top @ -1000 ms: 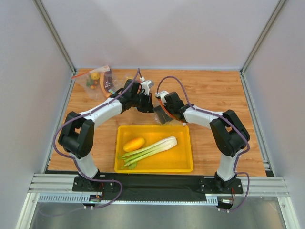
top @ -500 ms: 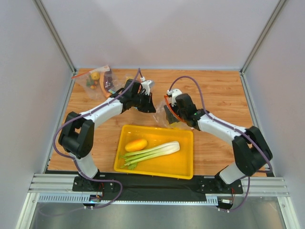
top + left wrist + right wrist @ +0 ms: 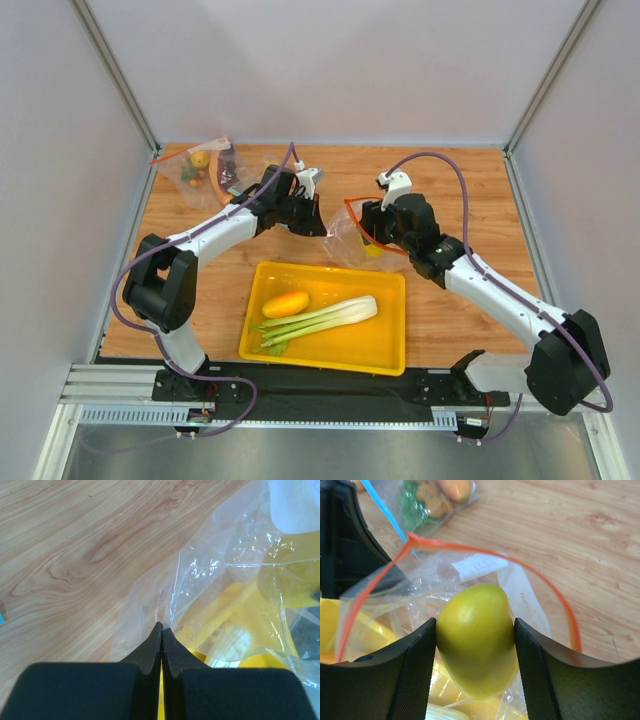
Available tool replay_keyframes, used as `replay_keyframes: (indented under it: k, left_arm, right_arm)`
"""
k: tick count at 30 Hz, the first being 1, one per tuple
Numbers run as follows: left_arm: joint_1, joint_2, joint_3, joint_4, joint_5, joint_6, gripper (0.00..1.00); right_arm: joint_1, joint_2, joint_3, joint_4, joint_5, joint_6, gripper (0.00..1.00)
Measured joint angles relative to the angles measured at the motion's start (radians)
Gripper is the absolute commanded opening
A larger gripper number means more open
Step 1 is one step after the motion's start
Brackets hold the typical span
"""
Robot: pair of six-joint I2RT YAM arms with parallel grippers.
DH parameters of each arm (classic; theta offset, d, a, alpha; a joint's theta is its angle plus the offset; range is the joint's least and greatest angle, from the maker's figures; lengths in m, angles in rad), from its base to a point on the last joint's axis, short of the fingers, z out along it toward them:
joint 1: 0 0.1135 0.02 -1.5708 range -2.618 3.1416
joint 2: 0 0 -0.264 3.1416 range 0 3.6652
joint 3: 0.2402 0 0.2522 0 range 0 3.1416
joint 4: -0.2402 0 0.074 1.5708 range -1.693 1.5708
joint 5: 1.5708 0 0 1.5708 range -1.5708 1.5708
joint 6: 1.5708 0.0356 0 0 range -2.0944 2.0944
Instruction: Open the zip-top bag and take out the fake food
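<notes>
The zip-top bag point(image 3: 343, 238) hangs open over the far edge of the yellow tray point(image 3: 385, 345), its red-orange zip strip point(image 3: 470, 550) forming a loop. My left gripper point(image 3: 312, 222) is shut on the bag's clear plastic point(image 3: 220, 575), pinching a fold at its fingertips point(image 3: 162, 628). My right gripper point(image 3: 475, 625) is shut on the yellow oval fruit point(image 3: 477, 645) and holds it just inside the bag's mouth. The orange oval fruit point(image 3: 285, 303) and the pale-green celery-like stalk point(image 3: 325, 316) lie in the tray.
Two smaller clear bags point(image 3: 205, 170) lie at the back left corner, one with a blue zip strip point(image 3: 385, 510) showing small carrot and greens. Grey walls enclose the wooden table point(image 3: 460, 190) on three sides.
My right arm has swung to the right and drawn back, lifting the yellow fruit up inside the bag's mouth. The tray shifted slightly. My left gripper has kept its hold on the bag.
</notes>
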Motion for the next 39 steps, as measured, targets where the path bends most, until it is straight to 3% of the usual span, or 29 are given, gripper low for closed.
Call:
replay_keyframes:
  k: [12,27,39]
  left_arm:
    - [0.0,0.001,0.003,-0.008,-0.007,0.0,0.0]
    - [0.0,0.018,0.015,-0.037,-0.025,0.0,0.0]
    - [0.001,0.031,0.026,-0.053,-0.048,0.0,0.0]
  right_arm:
    - [0.0,-0.104,0.035,0.035,0.031,0.023,0.32]
    - [0.0,-0.25,0.133,-0.011,0.088,-0.06,0.32]
    - [0.074,-0.308,0.152,-0.195,0.076,-0.069,0.29]
